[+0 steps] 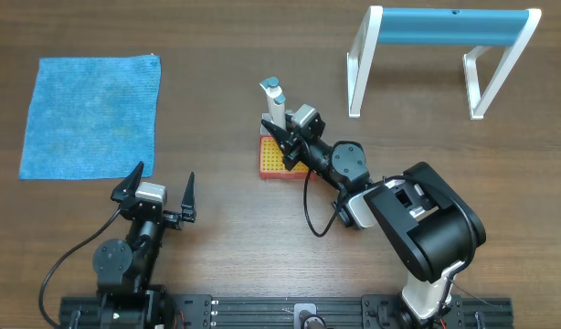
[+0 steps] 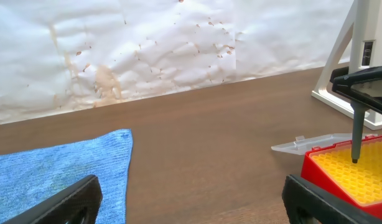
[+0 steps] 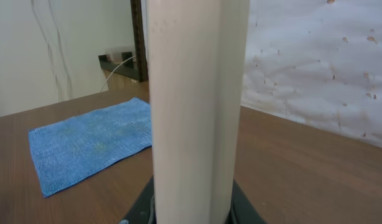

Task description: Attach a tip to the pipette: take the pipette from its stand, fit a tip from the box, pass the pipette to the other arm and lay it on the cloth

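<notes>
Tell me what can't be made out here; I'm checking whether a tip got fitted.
1. Tip seating: in the left wrist view, the shaft end of the white-and-grey pipette is too small against the red tip box with yellow rack.
2. Rest of the box: cut off by that view's edge; in the top view, the right end effector covers part.
</notes>
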